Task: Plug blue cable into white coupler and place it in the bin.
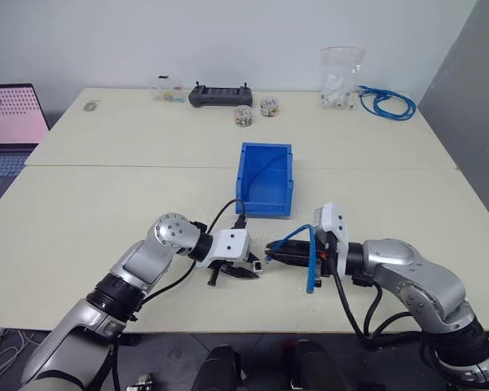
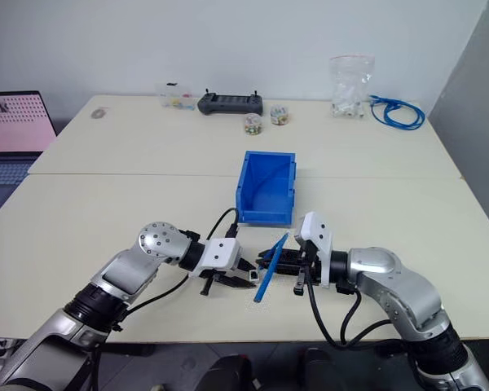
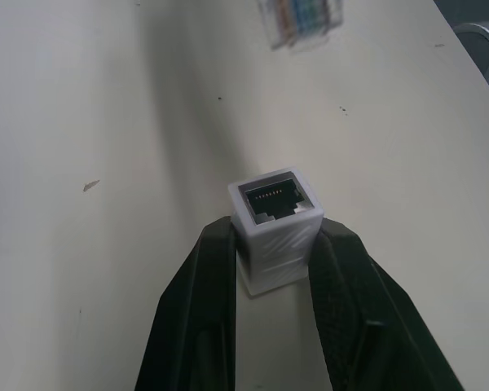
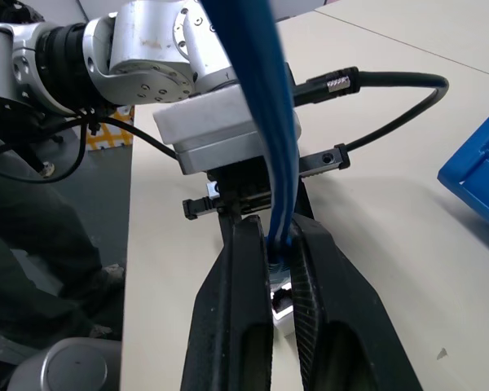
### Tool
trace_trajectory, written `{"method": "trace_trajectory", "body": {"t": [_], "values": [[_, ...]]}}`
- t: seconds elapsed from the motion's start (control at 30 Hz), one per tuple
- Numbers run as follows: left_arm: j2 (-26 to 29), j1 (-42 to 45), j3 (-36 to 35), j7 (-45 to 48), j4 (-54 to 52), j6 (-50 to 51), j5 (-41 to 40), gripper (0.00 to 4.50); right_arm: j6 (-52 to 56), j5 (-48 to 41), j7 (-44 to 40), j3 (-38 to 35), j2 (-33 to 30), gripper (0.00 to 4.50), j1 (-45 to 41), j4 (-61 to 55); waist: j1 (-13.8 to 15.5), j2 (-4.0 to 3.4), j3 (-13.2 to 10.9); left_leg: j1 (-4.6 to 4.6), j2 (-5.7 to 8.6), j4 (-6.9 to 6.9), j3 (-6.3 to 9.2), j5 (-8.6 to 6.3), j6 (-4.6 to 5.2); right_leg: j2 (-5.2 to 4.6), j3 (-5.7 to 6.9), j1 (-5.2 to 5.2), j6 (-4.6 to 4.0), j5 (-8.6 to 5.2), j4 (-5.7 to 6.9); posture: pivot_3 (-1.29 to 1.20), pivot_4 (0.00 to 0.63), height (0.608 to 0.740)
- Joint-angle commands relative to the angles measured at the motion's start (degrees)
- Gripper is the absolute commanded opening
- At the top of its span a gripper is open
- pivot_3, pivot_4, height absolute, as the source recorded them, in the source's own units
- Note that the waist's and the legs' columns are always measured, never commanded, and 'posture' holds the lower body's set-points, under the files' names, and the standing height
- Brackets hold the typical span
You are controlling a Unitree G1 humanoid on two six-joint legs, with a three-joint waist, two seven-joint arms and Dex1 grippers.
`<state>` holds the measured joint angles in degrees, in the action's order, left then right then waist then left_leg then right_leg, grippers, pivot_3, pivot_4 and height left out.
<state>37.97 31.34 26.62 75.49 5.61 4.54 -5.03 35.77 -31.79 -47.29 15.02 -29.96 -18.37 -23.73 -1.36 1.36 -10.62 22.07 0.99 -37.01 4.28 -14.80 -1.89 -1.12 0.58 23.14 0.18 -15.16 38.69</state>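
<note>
My left gripper is shut on the white coupler, whose dark socket opening faces away from the fingers. Just beyond the socket hovers the clear plug of the blue cable. That cable is pinched close behind the plug in my shut right gripper, and its loose strand loops up and over the right wrist. The two grippers point at each other low over the table's near edge, a small gap apart. The blue bin stands just behind them, open side up.
Along the far edge lie a coiled bundle of blue cable, a clear bag of white parts, a black controller and small containers. A laptop sits off the table's left side.
</note>
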Motion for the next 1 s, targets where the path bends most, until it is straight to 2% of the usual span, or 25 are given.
{"method": "trace_trajectory", "body": {"t": [0.03, 0.43, 1.0], "values": [[0.10, -2.22, 1.47, 0.73, 0.32, 1.42, 2.10, 0.92, -5.56, 4.45, -1.64, 2.43, 1.32, 0.05, -1.22, 2.11, -0.05, 0.00, 0.01, -0.02, -0.01, 0.00, 0.00, 0.00, 0.00, -0.01, 0.00, 0.00, 0.00, 0.00, 0.02, 0.00, 0.150, 0.740], [0.16, -3.03, 0.40, 2.00, 0.10, 2.92, 1.45, 0.92, -13.92, 11.98, -3.65, 6.10, 4.27, 0.05, -0.68, 7.20, -0.18, 0.00, 0.01, -0.09, -0.03, 0.00, -0.01, 0.00, 0.00, -0.02, -0.02, 0.00, -0.01, 0.00, 0.15, 0.00, 0.150, 0.740], [-0.01, -3.33, -0.36, 2.46, -0.07, 3.59, 1.63, 0.92, -16.15, 15.52, -5.49, 7.77, 4.92, 0.05, 0.64, 9.37, -0.34, -0.02, 0.05, -0.15, -0.05, 0.01, -0.02, 0.00, 0.00, -0.02, -0.04, 0.00, -0.01, 0.00, 0.22, 0.00, 0.150, 0.740]]}}
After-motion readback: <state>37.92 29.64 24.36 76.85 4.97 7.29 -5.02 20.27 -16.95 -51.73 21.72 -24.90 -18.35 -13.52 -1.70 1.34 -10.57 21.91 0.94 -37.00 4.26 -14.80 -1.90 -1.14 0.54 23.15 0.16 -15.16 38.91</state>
